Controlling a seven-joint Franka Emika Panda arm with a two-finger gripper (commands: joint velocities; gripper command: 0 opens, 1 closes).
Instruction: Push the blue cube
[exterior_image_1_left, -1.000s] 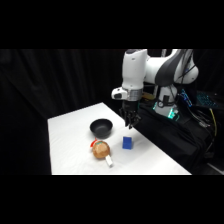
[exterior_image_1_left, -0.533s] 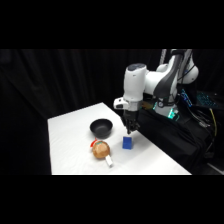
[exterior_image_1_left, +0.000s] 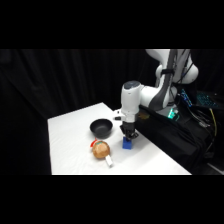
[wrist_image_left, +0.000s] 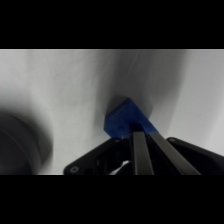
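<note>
Working left to right across the side view, you have the black bowl (exterior_image_1_left: 101, 128) toward the back edge of the tabletop (exterior_image_1_left: 70, 140); in front of it, nearer the front edge, lies the round tan-and-red object (exterior_image_1_left: 101, 149) with a small white piece beside it; just to the right of those sits the blue cube (exterior_image_1_left: 127, 144), close to the tabletop's right edge; the gripper (exterior_image_1_left: 128, 134) stands directly over the cube, low enough that it appears to touch the cube's top or back.

In the wrist view the fingers (wrist_image_left: 141, 150) look drawn together into one narrow dark bar, closed or nearly so and holding nothing; their tip sits against the cube (wrist_image_left: 122, 119), which is turned so a corner faces the camera; the blurred dark mass at the left is probably the bowl (wrist_image_left: 20, 145).

You seem to be at the contact stage of the push; to do it well, keep the fingers low, just off the tabletop, so they bear on the cube's side rather than riding over it; press through the cube's middle, since a corner contact will likely spin it; move slowly and in a straight line; choose a heading with free tabletop ahead, because the tan-and-red object and the bowl lie close on the left and the right edge is near.
</note>
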